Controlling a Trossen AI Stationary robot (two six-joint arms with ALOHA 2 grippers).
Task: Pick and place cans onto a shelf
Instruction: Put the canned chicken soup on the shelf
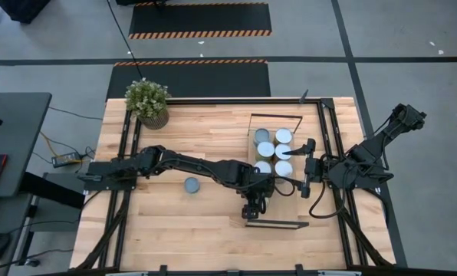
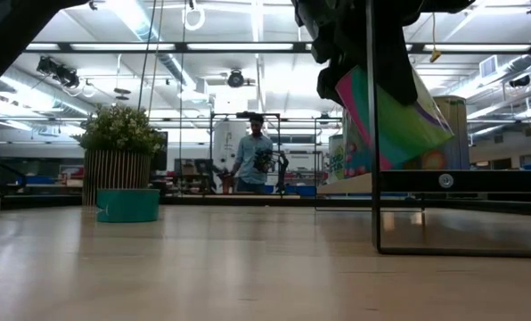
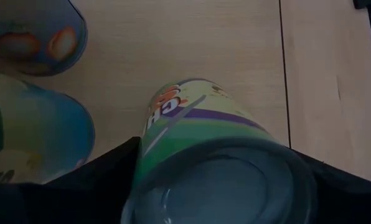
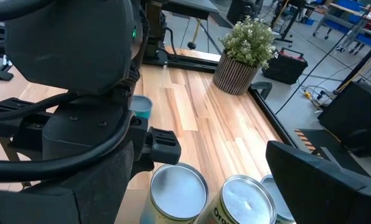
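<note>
While the left gripper (image 1: 253, 201) pinched a can (image 3: 216, 168) above the shelf (image 1: 273, 205), the right gripper's (image 1: 305, 165) fingers stood spread.

Left end effector (image 1: 253, 201) grips closed; right end effector (image 1: 304, 167) waits beside it

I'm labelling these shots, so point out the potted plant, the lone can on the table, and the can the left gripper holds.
potted plant (image 1: 147, 98), high view, on its leaves.
lone can (image 1: 191, 185), high view, on its round top.
held can (image 3: 204, 134), left wrist view, on its green label.

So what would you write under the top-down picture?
Left tool over the shelf, near six cans; one can waits alone.
</note>
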